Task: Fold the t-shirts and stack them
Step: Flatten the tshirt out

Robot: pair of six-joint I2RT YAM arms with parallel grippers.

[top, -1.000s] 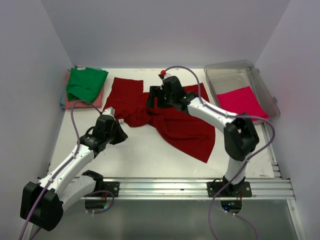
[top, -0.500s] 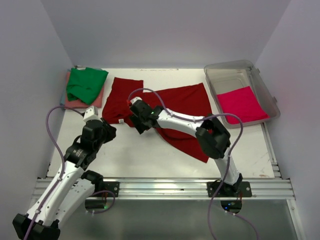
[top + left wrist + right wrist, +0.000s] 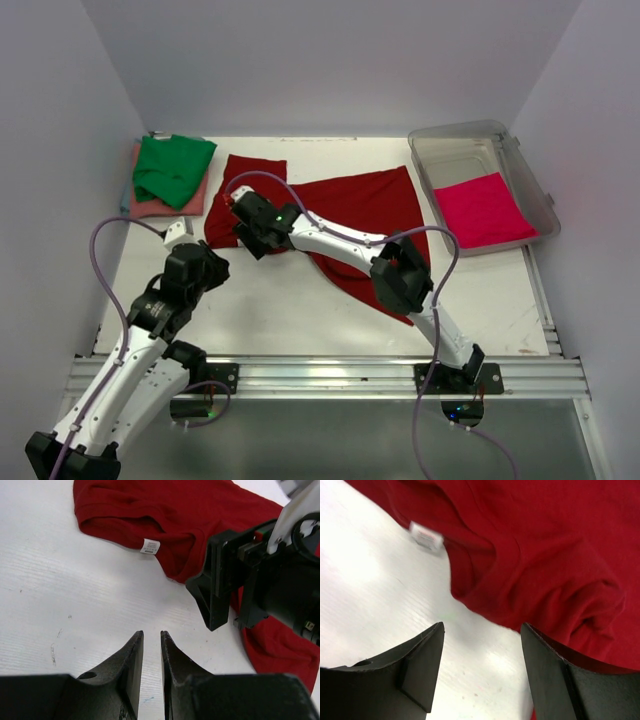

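Observation:
A large dark red t-shirt (image 3: 360, 215) lies rumpled across the middle of the table; it also shows in the left wrist view (image 3: 165, 510) and the right wrist view (image 3: 535, 545). Its collar has a white label (image 3: 426, 537). My right gripper (image 3: 245, 235) is open and empty, low over the bare table right at the collar edge (image 3: 482, 625). My left gripper (image 3: 210, 263) is empty with its jaws almost closed, above bare table just left of the shirt (image 3: 152, 632). A green t-shirt (image 3: 172, 165) lies on a salmon pink one (image 3: 192, 202) at the back left. A bright pinkish-red t-shirt (image 3: 482, 208) lies in the tub.
The clear plastic tub (image 3: 462, 132) stands at the back right. White walls close in the table on three sides. A metal rail (image 3: 330, 372) runs along the near edge. The right arm's forearm reaches across the dark red shirt.
My right gripper has swept left across the dark red shirt, from its back middle to the collar at the left. My left arm has risen a little.

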